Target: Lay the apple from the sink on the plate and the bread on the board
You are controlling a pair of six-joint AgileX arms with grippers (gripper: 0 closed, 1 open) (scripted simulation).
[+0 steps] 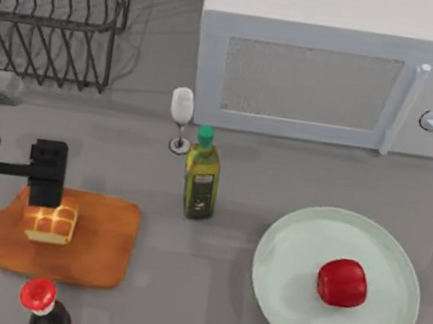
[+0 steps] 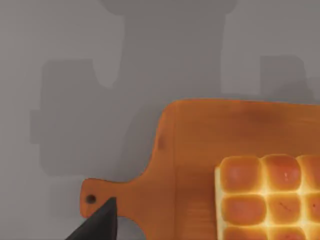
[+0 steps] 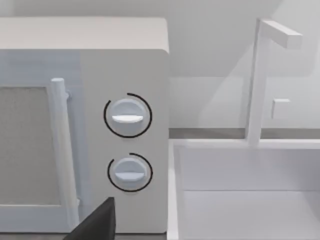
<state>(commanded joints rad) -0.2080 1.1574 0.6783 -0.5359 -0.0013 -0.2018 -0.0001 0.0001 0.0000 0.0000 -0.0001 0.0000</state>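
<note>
While the apple [image 1: 342, 282] lies on the plate [image 1: 293, 245], the bread [image 1: 51, 223] is seen on the board [image 1: 99, 250], beneath the left pincer [image 1: 44, 196], whose grip cannot be told.

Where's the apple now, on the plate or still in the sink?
On the plate. In the top view the apple rests inside the plate, right of its centre.

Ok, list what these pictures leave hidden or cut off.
- Left gripper, top view: its own body covers the fingers above the bread, so open or shut cannot be told.
- Bread and board, left wrist view: cut off by the frame edges.
- Red-capped bottle, top view: cut by the bottom edge.
- Microwave, right wrist view: cut at the left edge.
</note>
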